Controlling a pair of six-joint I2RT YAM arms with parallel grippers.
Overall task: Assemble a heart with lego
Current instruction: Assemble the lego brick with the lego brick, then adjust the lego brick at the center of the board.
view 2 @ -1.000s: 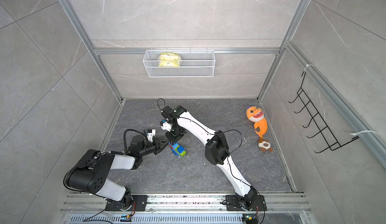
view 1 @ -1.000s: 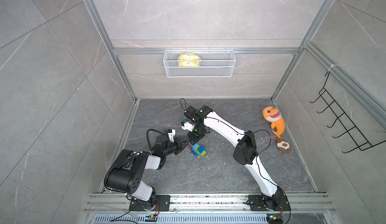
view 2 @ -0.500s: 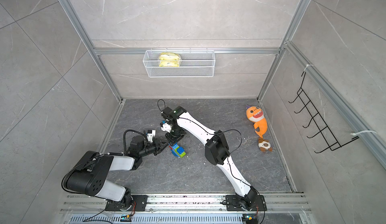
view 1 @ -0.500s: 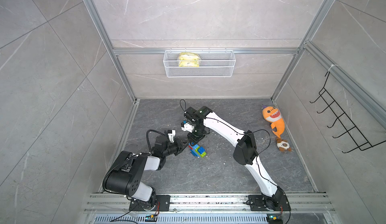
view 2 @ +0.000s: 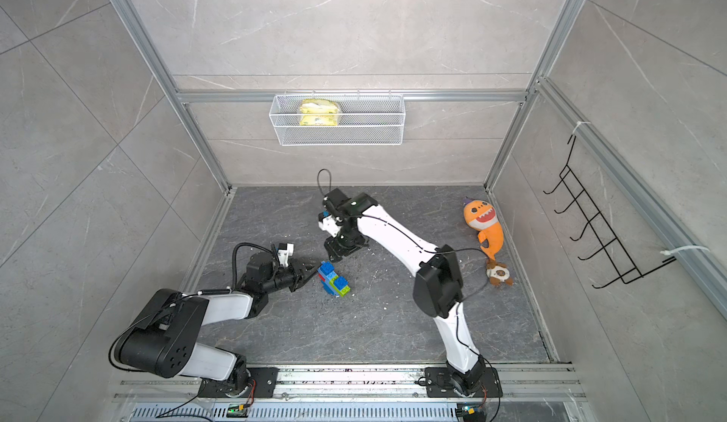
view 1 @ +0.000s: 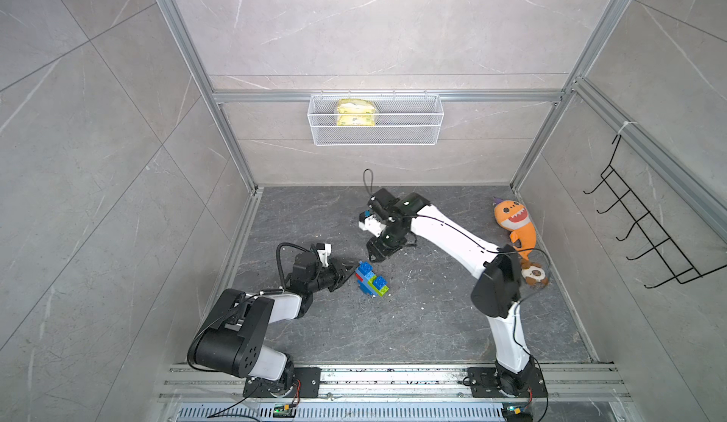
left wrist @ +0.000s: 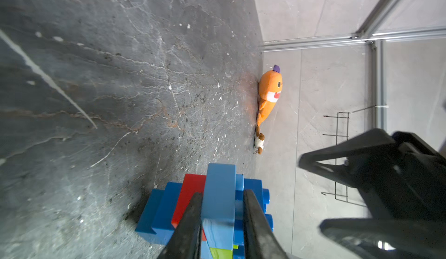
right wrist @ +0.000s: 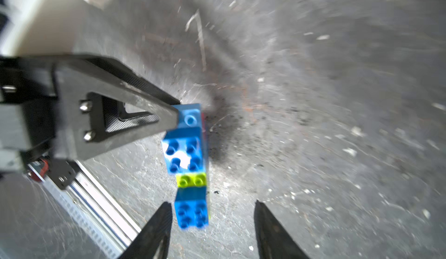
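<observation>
The dark grey stone-look floor (view 1: pixel 393 329) carries 3 things: the heart (view 1: pixel 371 280) of bricks near its middle, an orange plush shark (view 1: pixel 515 223) along the right wall, and a small brown toy (view 1: pixel 533 274) just beside its tail.

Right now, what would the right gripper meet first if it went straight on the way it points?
Most likely the heart, whose blue end lies just ahead of the open right gripper. Depth is unclear; it might touch the floor first.

No legible text, label or number
</observation>
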